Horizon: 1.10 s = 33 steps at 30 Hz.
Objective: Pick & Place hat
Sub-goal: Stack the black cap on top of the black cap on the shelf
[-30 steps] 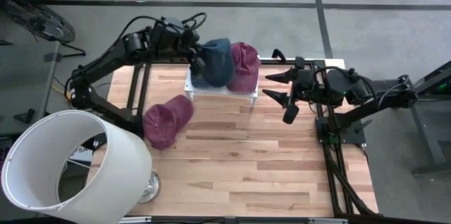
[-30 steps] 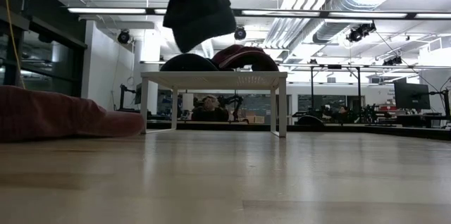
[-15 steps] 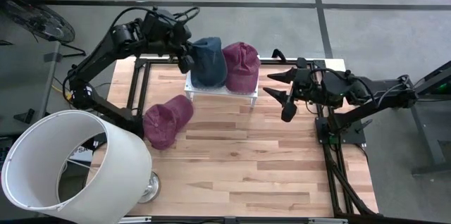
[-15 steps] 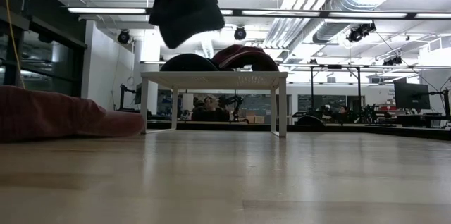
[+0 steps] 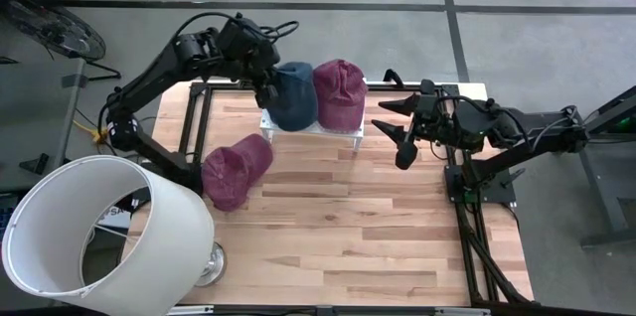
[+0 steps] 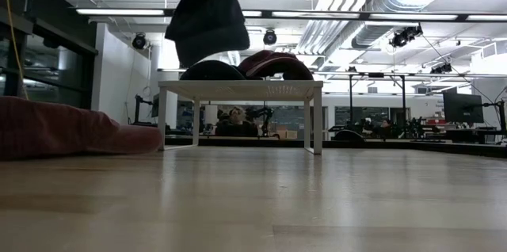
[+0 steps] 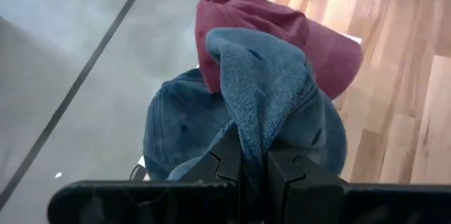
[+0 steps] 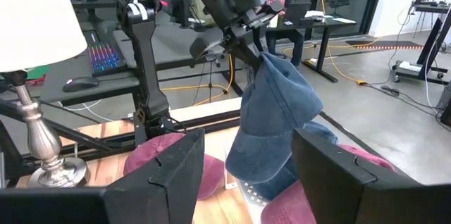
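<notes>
Leftmost, a white lampshade [image 5: 89, 232] and a maroon hat [image 5: 235, 169] sat on the wooden table [image 5: 338, 246]. Above the white rack [image 5: 313, 127], the left gripper [image 5: 266, 82] pinched a blue hat [image 5: 294, 95], which hung clear; another maroon hat [image 5: 339, 92] lay alongside. Rightward, the right gripper [image 5: 396, 127] waited, fingers apart.

blue denim cap [image 5: 295, 95], limp and hanging brim-down in the air from a pinched fold of its fabric, directly above the small white stand [image 5: 311, 127]. a second blue cap [image 7: 176, 129] lies on the stand beneath it. maroon cap [image 5: 340, 93], domed, lying on the same stand just beside the blue ones. second maroon cap [image 5: 235, 169], lying on its side on the wooden tabletop, near the stand's left corner.
</notes>
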Tool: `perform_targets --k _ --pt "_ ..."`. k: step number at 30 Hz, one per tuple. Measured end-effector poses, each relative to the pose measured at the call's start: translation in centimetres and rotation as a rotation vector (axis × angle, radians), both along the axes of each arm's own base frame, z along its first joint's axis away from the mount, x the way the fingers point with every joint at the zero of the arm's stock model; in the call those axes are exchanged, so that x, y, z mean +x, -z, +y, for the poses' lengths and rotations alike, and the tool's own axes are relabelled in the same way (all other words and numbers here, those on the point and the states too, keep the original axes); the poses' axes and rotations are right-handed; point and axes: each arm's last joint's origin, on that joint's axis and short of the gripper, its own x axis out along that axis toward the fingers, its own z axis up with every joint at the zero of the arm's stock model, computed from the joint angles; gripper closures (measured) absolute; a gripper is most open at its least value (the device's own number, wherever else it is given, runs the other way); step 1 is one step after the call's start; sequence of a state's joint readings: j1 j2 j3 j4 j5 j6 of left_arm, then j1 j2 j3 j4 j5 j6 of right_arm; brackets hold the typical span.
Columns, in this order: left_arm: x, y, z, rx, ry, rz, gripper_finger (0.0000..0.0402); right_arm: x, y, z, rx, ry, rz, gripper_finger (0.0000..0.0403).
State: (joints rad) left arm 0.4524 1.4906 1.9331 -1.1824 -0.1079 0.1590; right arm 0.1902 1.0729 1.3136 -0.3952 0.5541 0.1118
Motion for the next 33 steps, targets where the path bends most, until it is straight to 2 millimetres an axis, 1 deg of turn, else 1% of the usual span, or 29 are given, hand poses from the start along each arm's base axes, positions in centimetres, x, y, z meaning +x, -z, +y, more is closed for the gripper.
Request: perform_targets --k 8,12,15,17,20,25,28,30,33 --pt "0.8 0.5 0.5 0.020 -0.027 0.023 0.0386 0.0 0.1 0.0 0.015 0.003 0.004 0.0197" --pt "0.9 0.8 1.1 0.036 -0.071 0.041 0.0386 0.0 0.3 0.0 0.016 0.006 0.023 0.0197" --pt "1.2 0.9 1.3 0.042 -0.079 0.046 0.0386 0.4 0.9 -0.1 0.001 0.061 0.067 0.0197" --pt "1.4 1.2 1.4 0.041 -0.079 0.058 0.0386 1.0 1.7 -0.1 -0.028 0.116 0.112 0.0197" --pt "1.8 1.4 1.6 0.040 -0.078 0.068 0.0386 1.9 3.7 -0.7 -0.078 0.182 0.194 0.0197" --pt "2.4 2.1 2.0 0.055 -0.106 0.102 0.0386 3.1 7.1 -2.8 -0.055 0.215 0.288 0.0197" --pt "2.7 2.4 2.2 0.053 -0.108 0.112 0.0384 3.5 8.6 -4.2 -0.027 0.228 0.298 0.0197" --pt "3.0 2.6 2.3 0.051 -0.108 0.119 0.0384 3.6 9.3 -5.3 0.006 0.250 0.273 0.0197" --pt "3.2 2.8 2.5 0.049 -0.110 0.122 0.0386 3.5 10.3 -7.0 0.121 0.344 0.209 0.0197"
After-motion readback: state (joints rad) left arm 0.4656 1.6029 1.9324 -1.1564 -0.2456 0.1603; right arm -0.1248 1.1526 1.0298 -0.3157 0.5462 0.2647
